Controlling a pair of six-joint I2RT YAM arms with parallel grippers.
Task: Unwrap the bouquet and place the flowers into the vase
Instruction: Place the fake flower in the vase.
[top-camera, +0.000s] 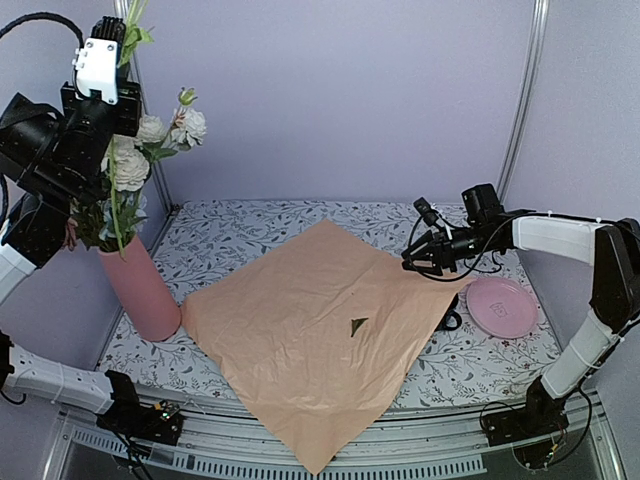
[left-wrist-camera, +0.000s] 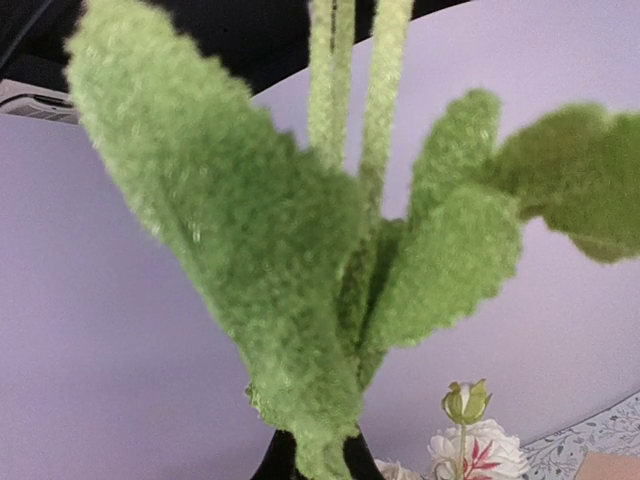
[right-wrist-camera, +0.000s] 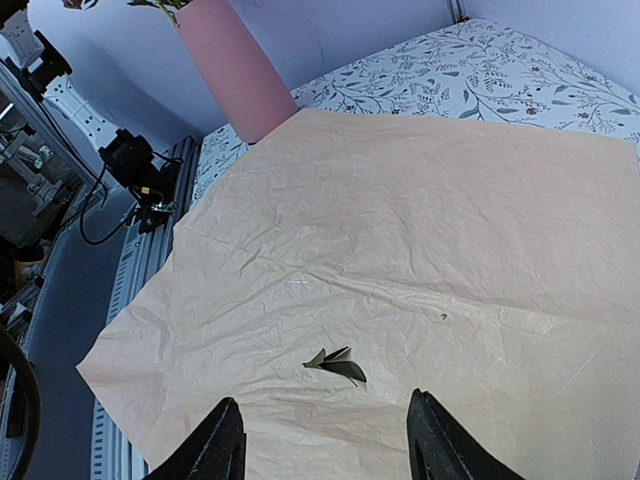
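Wrapping paper (top-camera: 320, 340): crinkled, matt, peach.
Vase (top-camera: 143, 290): smooth, matt pink finish.
Flowers (left-wrist-camera: 300, 250): fuzzy, cloth-like green leaves.
Plate (top-camera: 500, 307): smooth pink, slight gloss.
Counter (top-camera: 250, 225): matt floral-printed covering.
Right tool (right-wrist-camera: 325, 445): black, matt fingers (right-wrist-camera: 222, 445).

Pink plate (top-camera: 502, 307) on floral mat (top-camera: 250, 225), perhaps cloth.

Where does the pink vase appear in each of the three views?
Top external: the vase stands at the left, by the left corner of the paper.
Left wrist: not in it.
Right wrist: top left, behind the paper.
Shared landmark: the small green leaf on the paper, in both those views.
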